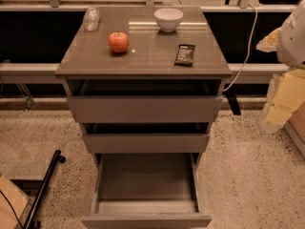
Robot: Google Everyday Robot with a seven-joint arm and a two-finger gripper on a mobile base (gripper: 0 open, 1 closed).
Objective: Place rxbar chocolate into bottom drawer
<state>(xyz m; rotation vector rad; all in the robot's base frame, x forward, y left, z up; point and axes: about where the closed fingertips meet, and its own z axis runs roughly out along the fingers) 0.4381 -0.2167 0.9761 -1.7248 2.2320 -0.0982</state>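
Bench [147, 56], grey-brown, seen from the front and above, with three drawers beneath the top. Bar [184, 55] lay flat on the right half of the bench top, near the front edge, dark wrapper up, long axis running front to back. Apple [118, 42] stood on the left half, well apart from the bar. White bowl [168, 19] sat upright near the back edge, behind the bar and a little to its left. A clear crumpled wrapper or bottle [91, 18] lay at the back left corner. Bottom drawer [145, 221] was pulled far out, its floor in plain sight. Top drawer [143, 109] and middle drawer [145, 143] each stood slightly out, a dark gap showing above each front. Gripper [282, 101] hung at the right edge of the view, pale and blurred, off the bench's right side, above top level, well apart from the bar; whether it was open or closed, or held anything, could not be told. Black pole [45, 187] lay on the speckled floor at lower left.
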